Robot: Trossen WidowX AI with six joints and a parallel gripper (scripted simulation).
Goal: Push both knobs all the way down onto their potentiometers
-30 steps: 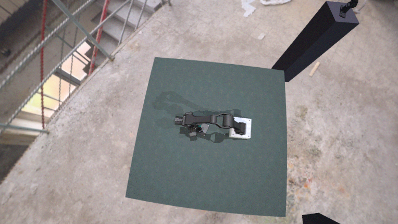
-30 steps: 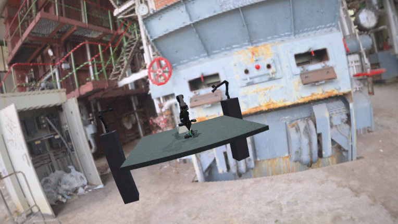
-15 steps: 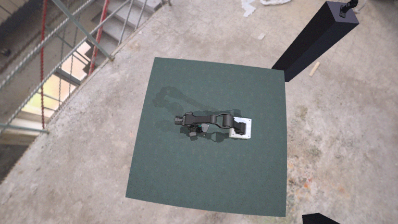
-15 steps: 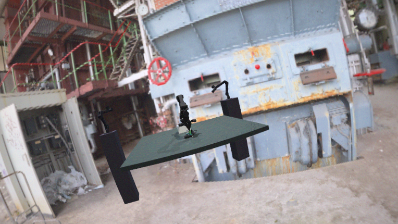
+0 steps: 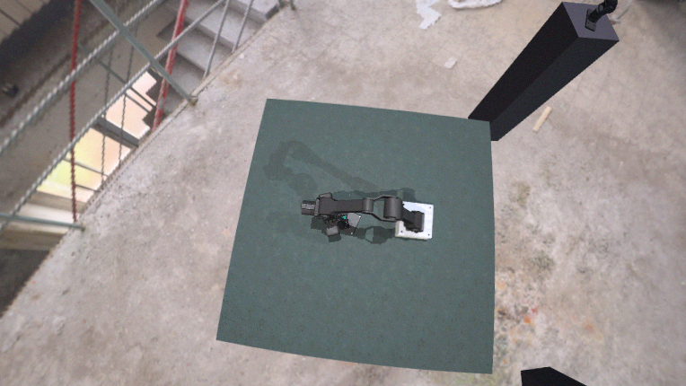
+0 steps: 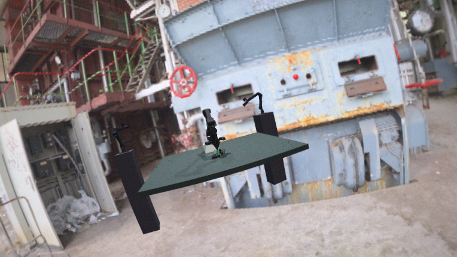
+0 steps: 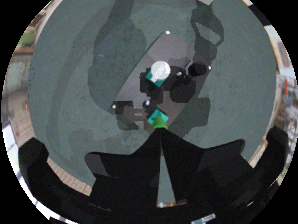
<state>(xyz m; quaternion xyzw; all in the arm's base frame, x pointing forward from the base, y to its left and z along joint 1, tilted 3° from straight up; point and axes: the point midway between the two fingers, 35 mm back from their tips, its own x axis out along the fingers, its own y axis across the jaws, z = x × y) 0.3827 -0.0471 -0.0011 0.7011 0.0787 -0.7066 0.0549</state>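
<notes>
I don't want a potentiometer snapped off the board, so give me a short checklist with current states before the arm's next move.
1. Tool shut, holding nothing: ok.
2. Tool tip lined up over the small teal knob: ok in the wrist view.
3. Dark rectangular circuit board flat on the dark green table: cannot tell.
4. White round knob seated: cannot tell.
5. Teal knob seated: cannot tell.
6. Tool clear of the board: not ok.

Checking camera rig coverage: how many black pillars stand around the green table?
2 visible. One tall black square pillar at the table's far right corner and one cut off at the top view's bottom edge. Others may be out of frame.
</notes>
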